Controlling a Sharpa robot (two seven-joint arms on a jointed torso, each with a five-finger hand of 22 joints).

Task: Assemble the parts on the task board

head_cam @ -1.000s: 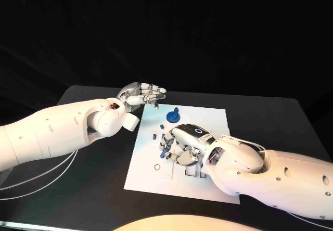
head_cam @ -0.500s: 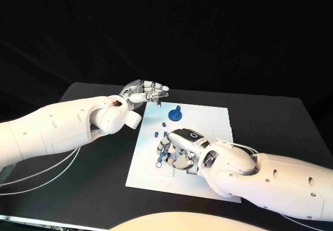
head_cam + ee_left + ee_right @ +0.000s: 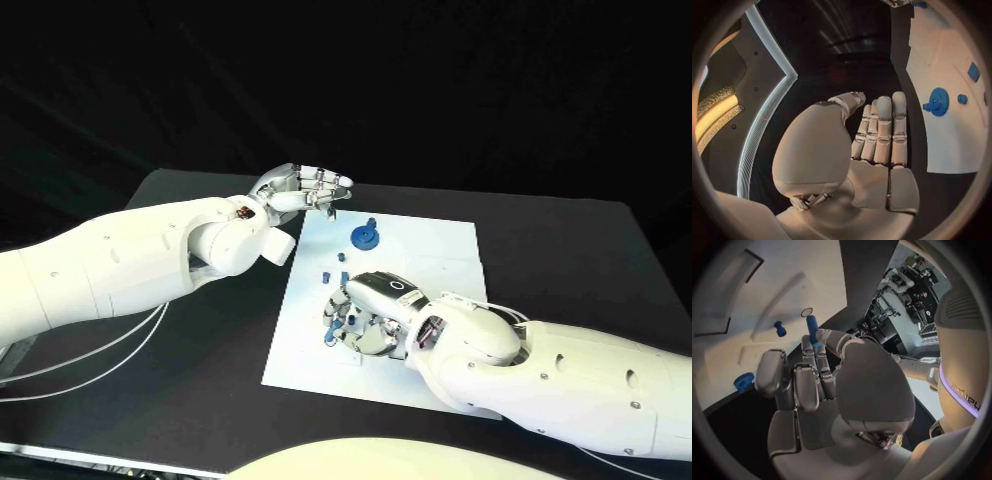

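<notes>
Over the board [image 3: 433,240], near its middle, the right hand [image 3: 368,310] pinches a small blue peg [image 3: 812,329] between thumb and a finger; the peg stands nearly upright above the white surface. Judged step: carrying this peg to its seat; insertion not yet done. A second peg [image 3: 779,329] sits on the board just beside the held one, and a small ring mark [image 3: 807,312] lies near its tip. Whether that mark is the target hole, cannot tell.

Left hand [image 3: 299,192] hovers off the board's far left corner, fingers straight and together, thumb folded across; grasps nothing. Blue gear [image 3: 364,238] lies on the board near that corner, well apart from the right hand.

Next move likely calls for lining the peg up vertically over its hole, then pressing straight down.

Room: loose parts crowd the right hand on its left side, risk of knocking them. The board's right half is bare, so retreat that way looks safest.
</notes>
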